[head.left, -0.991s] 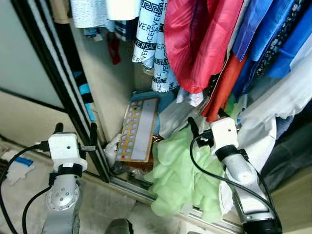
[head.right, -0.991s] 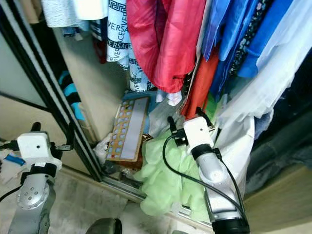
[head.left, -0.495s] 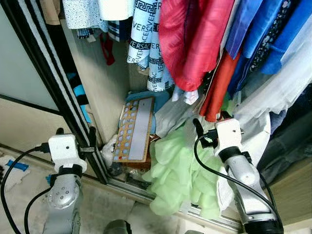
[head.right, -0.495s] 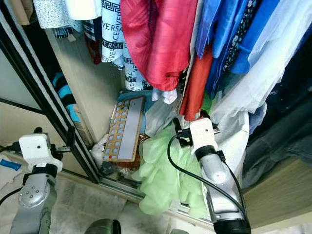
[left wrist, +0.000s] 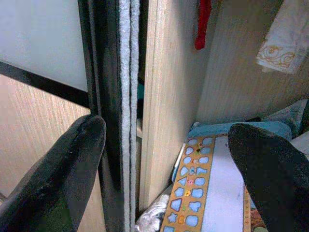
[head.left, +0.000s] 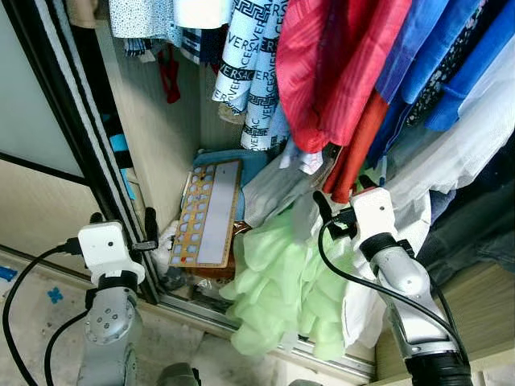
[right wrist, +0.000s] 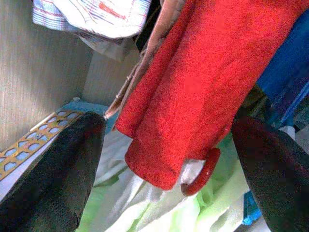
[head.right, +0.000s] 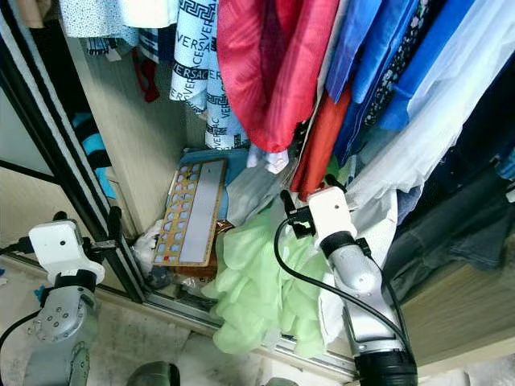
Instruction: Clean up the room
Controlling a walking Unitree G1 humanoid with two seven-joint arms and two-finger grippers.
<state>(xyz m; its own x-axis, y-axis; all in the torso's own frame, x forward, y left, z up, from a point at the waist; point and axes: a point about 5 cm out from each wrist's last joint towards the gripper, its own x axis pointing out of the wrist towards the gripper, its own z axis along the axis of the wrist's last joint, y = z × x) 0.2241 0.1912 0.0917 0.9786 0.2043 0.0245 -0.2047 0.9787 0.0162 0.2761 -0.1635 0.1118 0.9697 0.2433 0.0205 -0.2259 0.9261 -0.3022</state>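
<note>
A wardrobe stands open before me. A light green garment (head.left: pixel 282 289) lies heaped on its floor and spills over the bottom door track (head.left: pixel 241 326). My right gripper (head.left: pixel 342 193) is open just above the heap, with the hem of a hanging red garment (right wrist: pixel 193 92) between its fingers (right wrist: pixel 53 179). A shape-sorter board (head.left: pixel 205 213) in orange and blue leans against the wooden side wall (head.left: pixel 173 137). My left gripper (head.left: pixel 123 219) is open in front of the black sliding-door frame (left wrist: pixel 108 96), holding nothing.
Red, blue and white clothes (head.left: pixel 418 64) hang densely from above, with a Versace-print cloth (head.left: pixel 245 72) on the left. A white crumpled item (head.left: pixel 167 241) lies beside the board. The sliding door panel (head.left: pixel 36 121) closes off the left. The tiled floor (head.left: pixel 193 342) runs in front.
The camera has shifted, so the whole wardrobe sits a little further left in the picture. Both arms keep their pose and both grippers stay open.
</note>
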